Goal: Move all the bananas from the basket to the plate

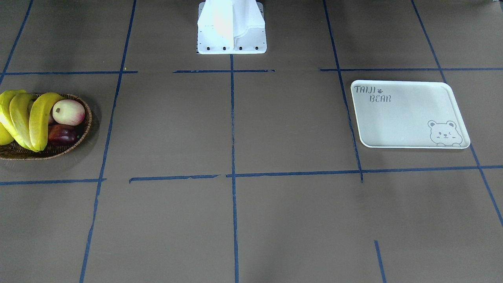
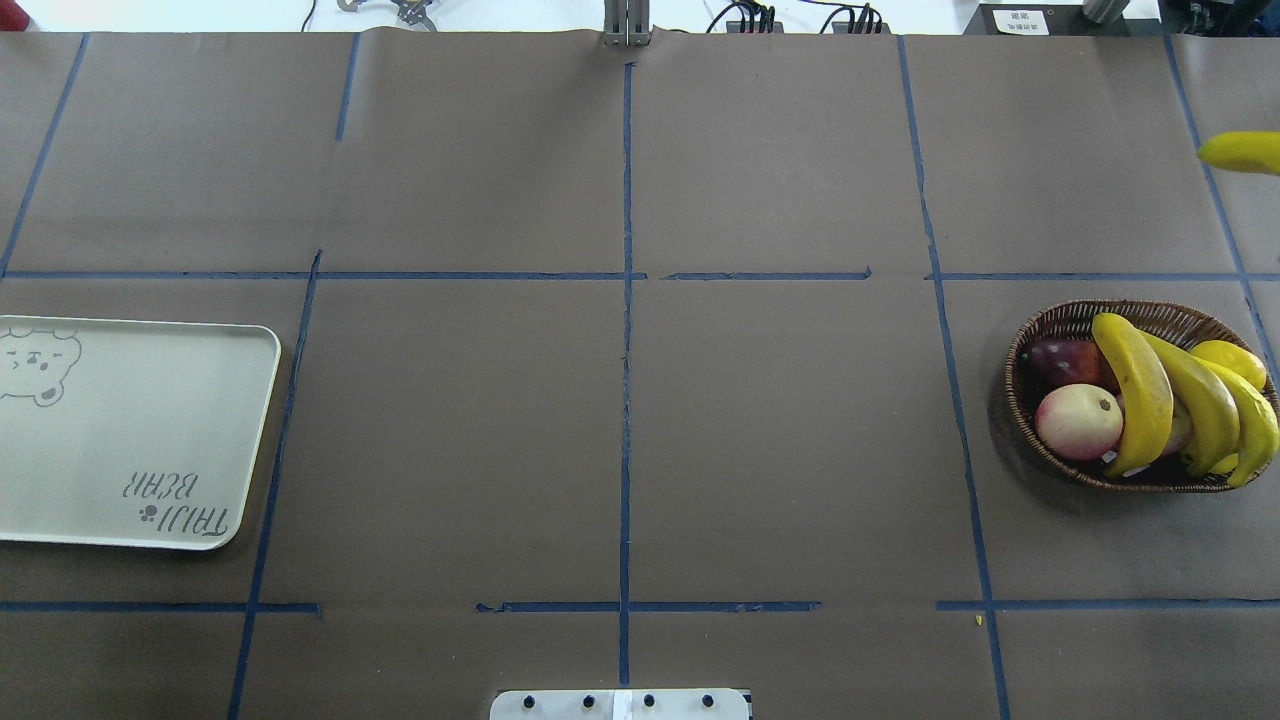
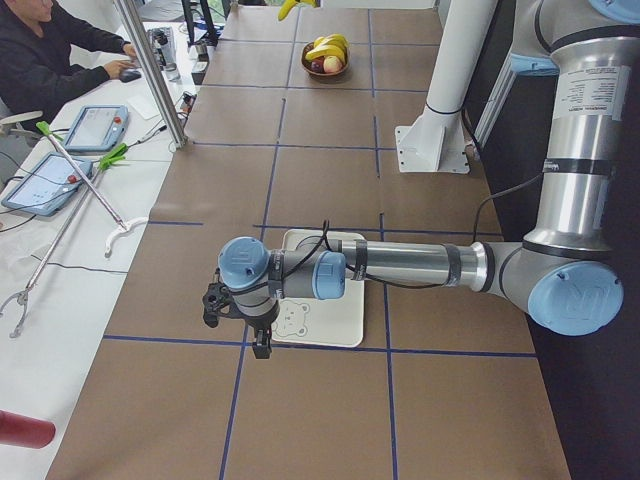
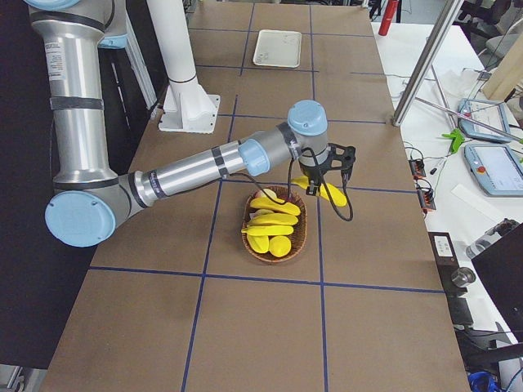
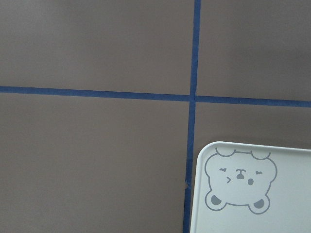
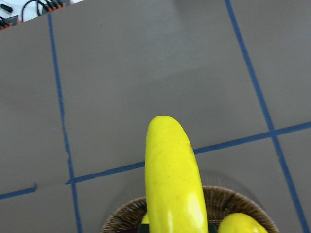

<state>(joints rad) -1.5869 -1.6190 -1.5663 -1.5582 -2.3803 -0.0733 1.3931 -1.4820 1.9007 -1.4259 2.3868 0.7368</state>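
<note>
One banana (image 6: 171,189) aloft at the right gripper (image 4: 328,178), raised over the table (image 2: 780,430) at the side of the basket (image 2: 1075,318) away from the robot; fingers clamped on it. Three more bananas (image 2: 1135,390) lying side by side in the basket at the table's right end, alongside a pale pink fruit (image 2: 1078,420), a dark red fruit (image 2: 1060,360) and a stubby yellow fruit (image 2: 1230,360). Plate (image 2: 150,430) flat at the left end, well apart from the basket, with the left gripper (image 3: 238,325) hanging over its bear-face corner, empty; fingers apart or closed, impossible to tell.
</note>
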